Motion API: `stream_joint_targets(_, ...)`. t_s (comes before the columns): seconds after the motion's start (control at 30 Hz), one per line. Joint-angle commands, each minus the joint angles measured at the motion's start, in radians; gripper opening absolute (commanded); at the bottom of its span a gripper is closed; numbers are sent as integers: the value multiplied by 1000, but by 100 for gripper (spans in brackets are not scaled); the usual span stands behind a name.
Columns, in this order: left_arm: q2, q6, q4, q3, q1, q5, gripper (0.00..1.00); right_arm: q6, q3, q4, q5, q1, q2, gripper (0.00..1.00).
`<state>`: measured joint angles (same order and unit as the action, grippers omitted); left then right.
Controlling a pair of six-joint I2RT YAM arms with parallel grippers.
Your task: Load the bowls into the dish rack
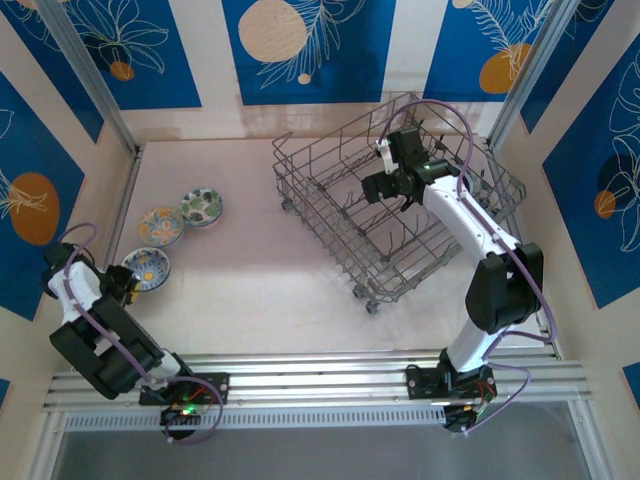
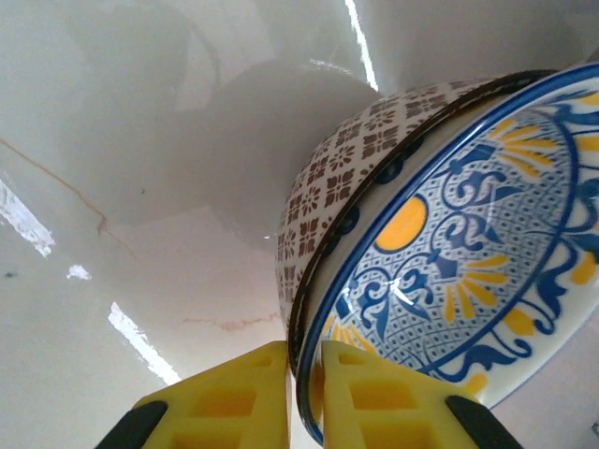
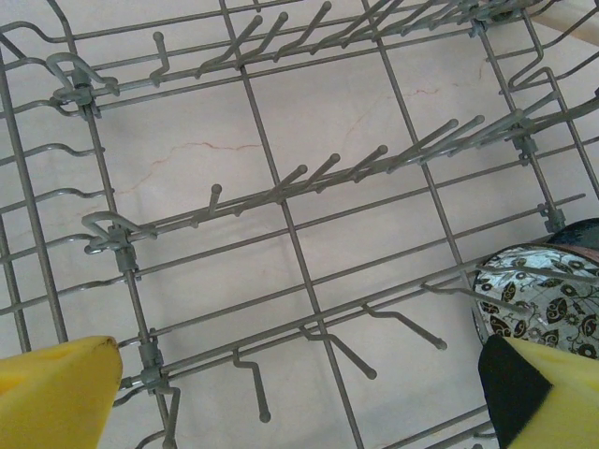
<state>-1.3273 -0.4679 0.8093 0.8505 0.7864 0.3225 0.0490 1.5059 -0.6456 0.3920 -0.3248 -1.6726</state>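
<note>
At least four bowls (image 1: 160, 226) sit left of the dish rack (image 1: 330, 245).

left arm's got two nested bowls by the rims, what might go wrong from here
1. The left gripper pinches only the thin rims of the blue-and-yellow bowl and the brown-patterned one it is nested in, so they may swing or slip when lifted.
2. The neighbouring bowl sits close by and might get knocked.
3. The open right gripper hangs over the dish rack tines and could snag if lowered.
</note>
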Motion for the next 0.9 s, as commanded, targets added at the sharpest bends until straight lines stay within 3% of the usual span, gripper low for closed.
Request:
stream_joint_targets(0.0,9,55,53,-27,-19,75,15,-20,37,-21,-4,-13,-2,99)
stream_joint_targets(0.5,-37,109,121,-3,-178,114,14,-45,9,-22,29,-51,28,99)
stream_joint_targets(0.87,-110,96,59,19,-329,153,15,-46,14,-24,35,-61,33,99)
